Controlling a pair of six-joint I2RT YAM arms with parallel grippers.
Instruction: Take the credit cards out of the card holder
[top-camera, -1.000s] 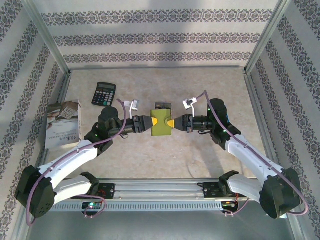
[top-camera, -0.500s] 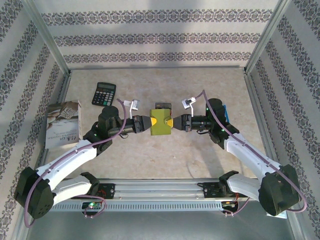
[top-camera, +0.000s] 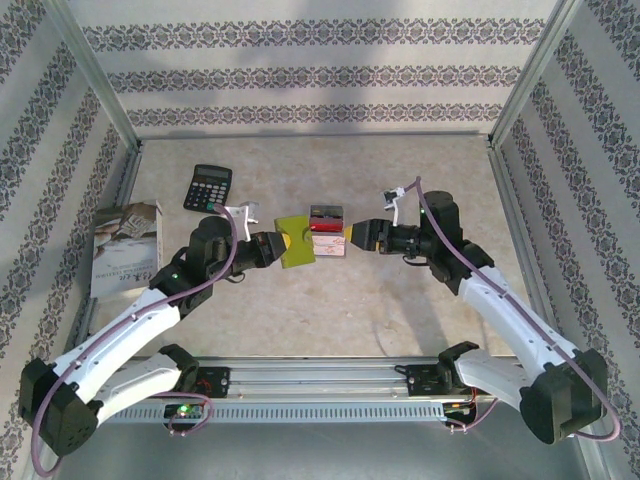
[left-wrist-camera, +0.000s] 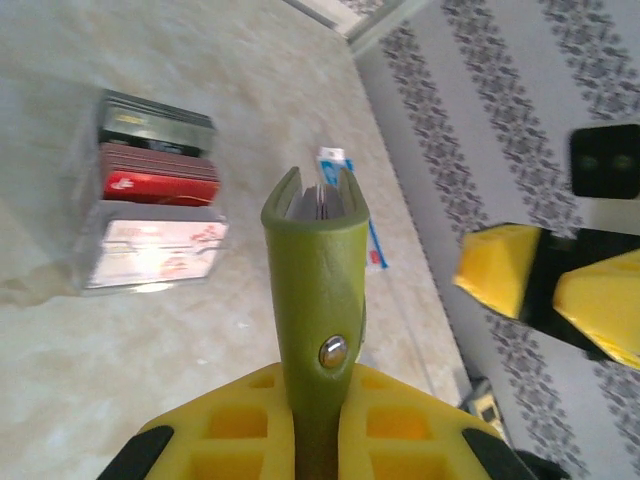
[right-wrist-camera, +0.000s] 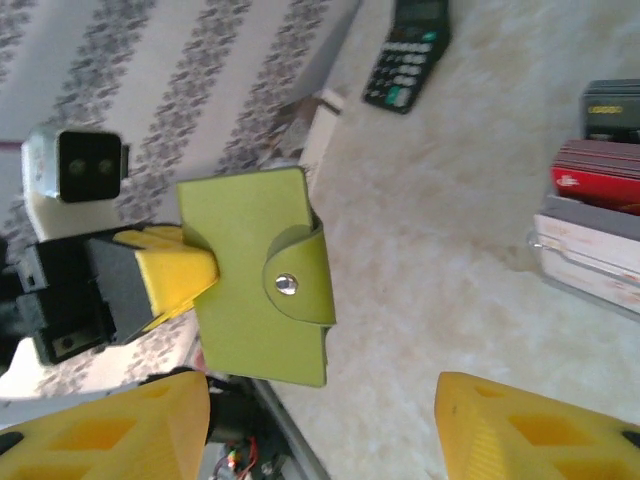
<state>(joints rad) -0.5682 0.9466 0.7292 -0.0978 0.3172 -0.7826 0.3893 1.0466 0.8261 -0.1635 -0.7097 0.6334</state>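
My left gripper (top-camera: 280, 246) is shut on one edge of the card holder (top-camera: 296, 243), an olive-green wallet held above the table. Its snap tab is fastened (right-wrist-camera: 287, 285), and pale lining edges show at its top (left-wrist-camera: 320, 200). My right gripper (top-camera: 350, 236) hangs open just right of the wallet, touching nothing. In the right wrist view its yellow fingers stand wide apart below the card holder (right-wrist-camera: 262, 280). Credit cards (top-camera: 326, 218), dark grey, red and pinkish-white, lie in a clear case on the table to the right of the wallet (left-wrist-camera: 150, 190).
A black calculator (top-camera: 208, 187) lies at the back left. A booklet (top-camera: 125, 248) sits by the left wall. A blue-and-white packet (left-wrist-camera: 374, 240) lies on the table beyond the wallet. Metal frame rails and patterned walls enclose the table.
My right gripper let go of the card holder, opened and drew back to the right. My left gripper closed on the wallet and carried it left, tilting it.
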